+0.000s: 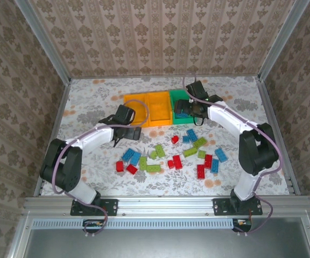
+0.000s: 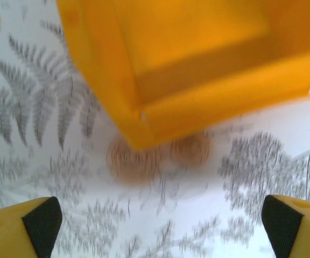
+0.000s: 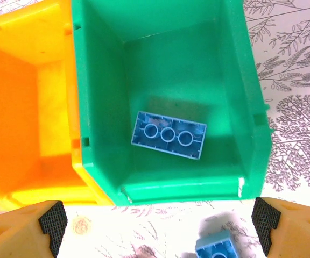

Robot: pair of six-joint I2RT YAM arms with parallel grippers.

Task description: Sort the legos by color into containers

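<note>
Three joined containers stand at the back: two orange-yellow bins (image 1: 147, 106) and a green bin (image 1: 180, 97). Inside the green bin (image 3: 101, 80) lies one blue lego (image 3: 168, 135), upside down. My right gripper (image 3: 159, 226) hangs open over that bin's near edge (image 1: 190, 114), with nothing between its fingers. Just below it on the table is another blue lego (image 3: 217, 248). My left gripper (image 2: 160, 220) is open and empty above bare table, in front of an orange bin's corner (image 2: 139, 123), (image 1: 129, 133). Red, blue and lime green legos (image 1: 171, 156) are scattered across the middle of the table.
The loose bricks spread from a red one (image 1: 120, 166) on the left to a blue one (image 1: 220, 155) on the right. The table carries a floral cloth (image 1: 90, 97). Metal frame posts and wallpapered walls close it in on three sides.
</note>
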